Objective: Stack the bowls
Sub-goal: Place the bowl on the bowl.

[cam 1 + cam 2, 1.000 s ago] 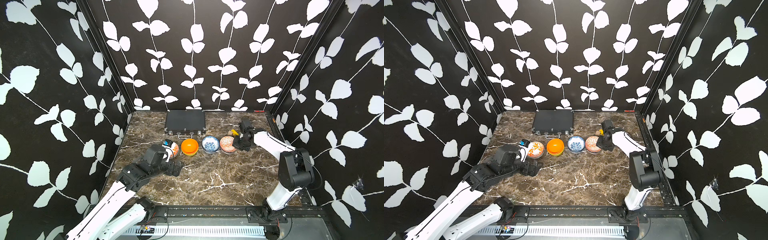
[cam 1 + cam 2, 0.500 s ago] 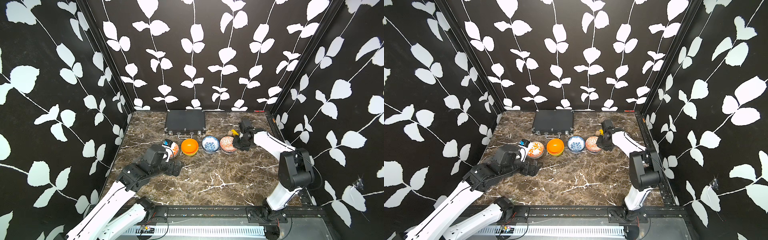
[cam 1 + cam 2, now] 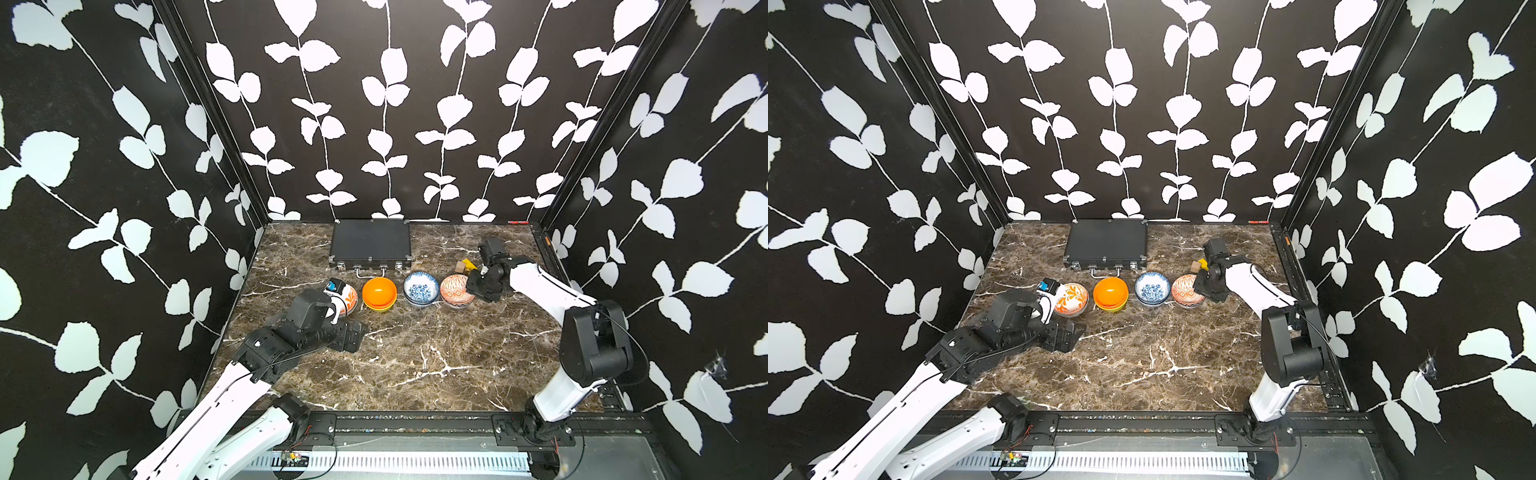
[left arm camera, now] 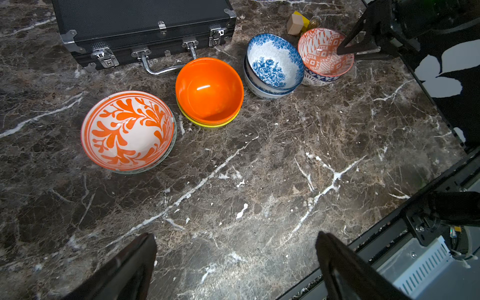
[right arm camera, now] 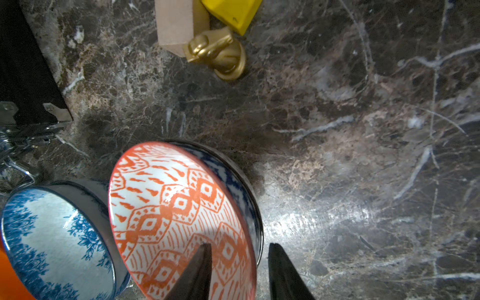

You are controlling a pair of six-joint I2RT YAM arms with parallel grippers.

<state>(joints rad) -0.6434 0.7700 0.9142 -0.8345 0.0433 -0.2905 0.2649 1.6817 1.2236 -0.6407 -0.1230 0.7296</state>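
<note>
Four pairs of bowls, nested two-high, stand in a row on the marble surface (image 3: 415, 353), just in front of the black case (image 3: 370, 241).

- At the robot's right end, the orange-geometric bowl (image 5: 176, 207) sits tilted inside a dark-patterned bowl (image 5: 233, 181).
- Next to it, one blue-floral bowl (image 4: 272, 61) sits in a second blue-floral bowl (image 4: 259, 91).
- Next, the orange bowl (image 4: 209, 88) sits in the yellow bowl (image 4: 207, 124).
- At the left end, the orange-leaf bowl (image 4: 127, 130) sits on the grey-green bowl (image 4: 170, 148), of which only a rim sliver shows.

The right hand (image 5: 237, 245) straddles the near rim of the orange-geometric bowl. One finger is inside the bowl and the other outside the pair. The fingers are parted and released, with a gap showing, so the rim is not pinched.

The left hand (image 4: 235, 236) is spread wide and holds nothing. It hangs high over bare surface near the orange-leaf pair, a bit toward the front edge.

Behind the right-end pair lie a tan block (image 5: 175, 23), a yellow block (image 5: 231, 11) and a small gold metal piece (image 5: 220, 54). They cluster together on the surface, apart from the bowls.
</note>
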